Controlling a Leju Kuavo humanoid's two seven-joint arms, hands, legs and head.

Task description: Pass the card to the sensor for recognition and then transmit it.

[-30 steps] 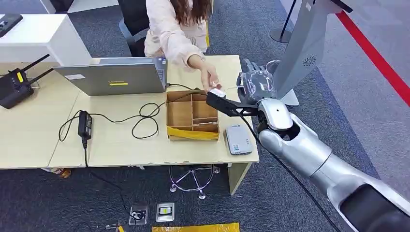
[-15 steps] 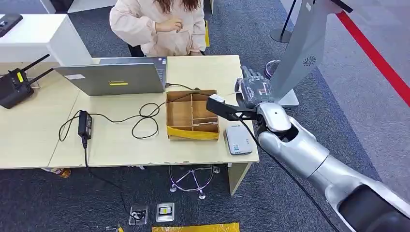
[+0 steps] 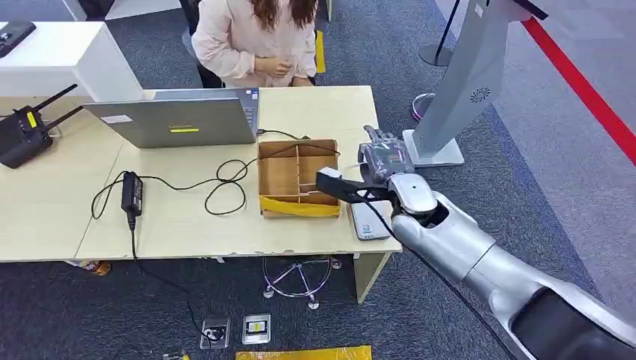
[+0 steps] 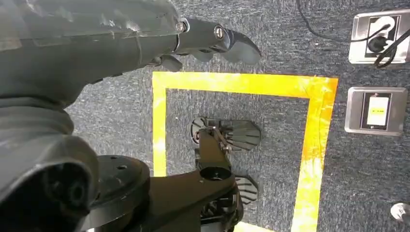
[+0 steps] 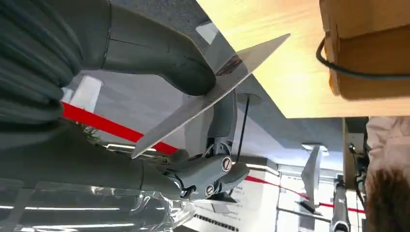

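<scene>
My right hand [image 3: 382,160] hovers over the right end of the wooden table [image 3: 187,225], above and just behind the grey-white card sensor [image 3: 364,220], which lies flat near the table's front right corner and is partly hidden by my forearm. In the right wrist view the pale card [image 5: 241,65] is pinched edge-on between the thick thumb [image 5: 145,53] and the darker fingers [image 5: 212,174]. My left hand [image 4: 121,43] hangs over the carpet with its fingers loosely apart and nothing in it.
An open cardboard box with dividers [image 3: 298,178] stands just left of the sensor. A grey laptop [image 3: 176,120], a black power adapter [image 3: 132,191] with looped cable and a black router [image 3: 22,135] lie further left. A person [image 3: 259,41] sits behind the table. A grey kiosk stand [image 3: 457,82] rises at the right.
The person's hand, which reached to my right hand, has drawn back to their body. My right hand has moved lower and nearer the sensor with the card.
</scene>
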